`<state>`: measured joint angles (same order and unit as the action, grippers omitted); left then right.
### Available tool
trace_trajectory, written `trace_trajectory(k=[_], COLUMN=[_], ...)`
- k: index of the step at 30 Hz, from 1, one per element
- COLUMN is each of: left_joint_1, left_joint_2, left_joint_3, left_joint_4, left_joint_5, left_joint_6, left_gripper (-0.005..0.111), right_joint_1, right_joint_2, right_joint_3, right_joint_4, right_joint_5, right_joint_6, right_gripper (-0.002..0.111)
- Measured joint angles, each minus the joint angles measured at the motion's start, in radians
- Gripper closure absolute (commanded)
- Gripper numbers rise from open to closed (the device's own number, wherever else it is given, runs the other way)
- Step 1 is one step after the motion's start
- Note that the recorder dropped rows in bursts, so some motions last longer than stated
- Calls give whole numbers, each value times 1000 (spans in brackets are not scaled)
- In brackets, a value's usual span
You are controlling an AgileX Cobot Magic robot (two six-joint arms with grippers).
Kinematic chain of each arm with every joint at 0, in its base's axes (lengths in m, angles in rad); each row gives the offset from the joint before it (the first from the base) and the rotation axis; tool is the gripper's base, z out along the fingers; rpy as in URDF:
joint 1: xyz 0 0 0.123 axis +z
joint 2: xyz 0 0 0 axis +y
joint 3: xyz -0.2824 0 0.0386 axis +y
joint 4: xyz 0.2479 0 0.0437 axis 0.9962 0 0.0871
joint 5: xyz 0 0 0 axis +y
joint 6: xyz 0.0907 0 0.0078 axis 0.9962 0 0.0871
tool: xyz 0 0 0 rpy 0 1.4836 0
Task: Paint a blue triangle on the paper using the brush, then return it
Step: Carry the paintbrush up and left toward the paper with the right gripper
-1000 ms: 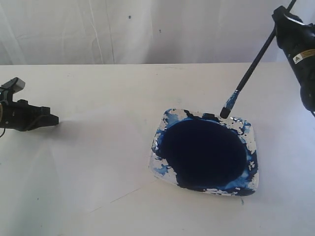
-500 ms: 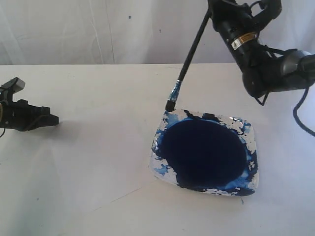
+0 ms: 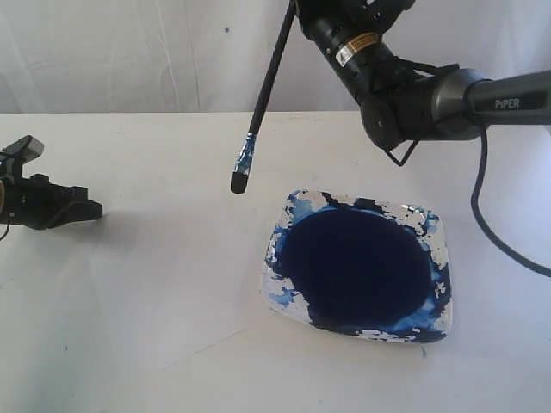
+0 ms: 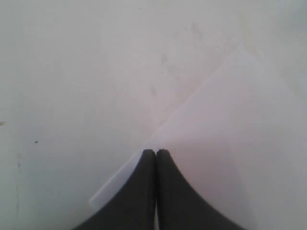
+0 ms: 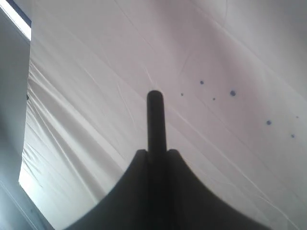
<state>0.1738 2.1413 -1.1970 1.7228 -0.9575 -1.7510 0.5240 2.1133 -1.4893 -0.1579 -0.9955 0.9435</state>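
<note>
**Q.** Fig. 1. Why did your right claw [image 3: 299, 12] hold the brush [image 3: 263, 96] at so steep a slant?

**A.** You had the claw clamped on the upper handle. Its jaws were drawn narrow around the black shaft, and the butt end poked out past them, as the right wrist view showed. With that grip the bristles hung lowest, so wet paint would, by judgement, run toward the tip and not back to the claw. The tip looked dark with paint. It hung in the air just off the far corner of the paint dish [image 3: 435, 245], on the side toward your left claw [image 3: 86, 209]. It was clear of the rim and touched nothing.

**Q.** Where did the paper [image 4: 230, 120] lie relative to the claws?

**A.** The sheet lay flat on the table [image 3: 172, 146], on the side of the dish that faced your left claw. That claw sat low, with its jaws pressed together and gripping nothing, and its tips were over one corner of the sheet. Whether they pressed on the sheet could not be told, but the placing suggested a hold-down against the drag of the bristles. The part of the sheet in view carried no blue stroke, so the blue triangle was judged not yet begun. The brush tip hung between the dish and your left claw, nearer the dish, and was apart from the sheet.
</note>
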Motion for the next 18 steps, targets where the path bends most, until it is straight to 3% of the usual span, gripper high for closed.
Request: trace_trajectory(k=[18], left_joint_1=[0], left_joint_2=[0], left_joint_3=[0], left_joint_4=[0], left_joint_5=[0], left_joint_6=[0], left_gripper=[107], right_joint_1=[114], right_joint_2=[155], right_joint_3=[-183], right_joint_4=[51], right_joint_5=[12], right_joint_6=[-18], right_gripper=[108])
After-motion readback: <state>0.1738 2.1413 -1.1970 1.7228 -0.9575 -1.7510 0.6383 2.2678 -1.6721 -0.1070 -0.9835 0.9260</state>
